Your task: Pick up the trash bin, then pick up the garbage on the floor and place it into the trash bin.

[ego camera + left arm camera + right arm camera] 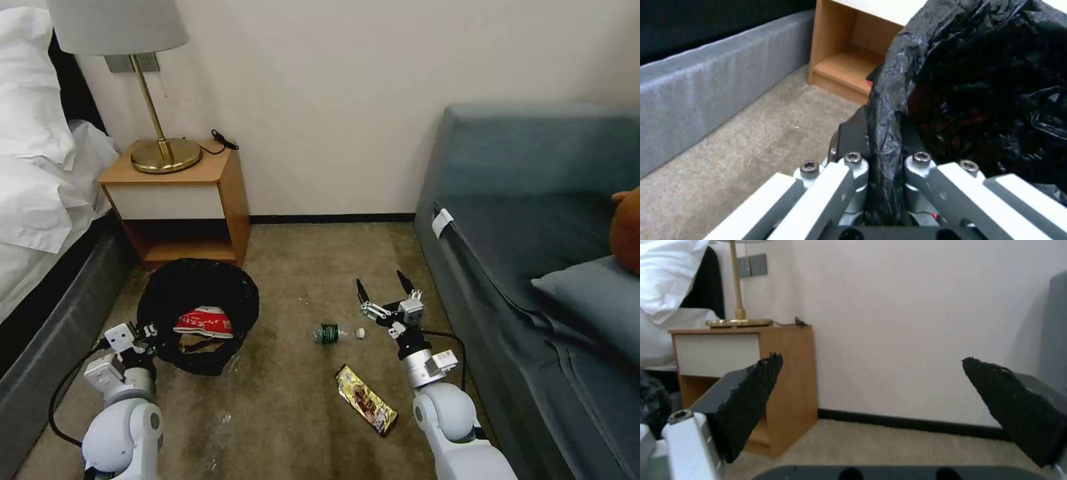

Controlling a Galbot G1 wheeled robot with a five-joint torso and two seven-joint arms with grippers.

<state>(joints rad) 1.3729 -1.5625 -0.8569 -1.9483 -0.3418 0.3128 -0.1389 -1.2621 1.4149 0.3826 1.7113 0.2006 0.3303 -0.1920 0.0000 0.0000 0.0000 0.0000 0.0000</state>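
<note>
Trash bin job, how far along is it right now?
Partly done. The left pincer is shut on the trash bin at its bagged rim, and the red-and-white packet lies inside. The right pincer is open, empty, beside the bottle. Bottle and gold-brown wrapper remain on the floor.

White rounded arms, black cables, silver screwed linkages, black ridged fingertips [755,396].

— How much garbage, counted by kind?
— One red-and-white packet [205,322] inside one trash bin [175,288]; one clear bottle [335,333] and one gold-brown wrapper [366,399] on the floor [287,407].
— Furniture?
— One nightstand [179,200], one lamp [137,73], one sofa [533,220].
</note>
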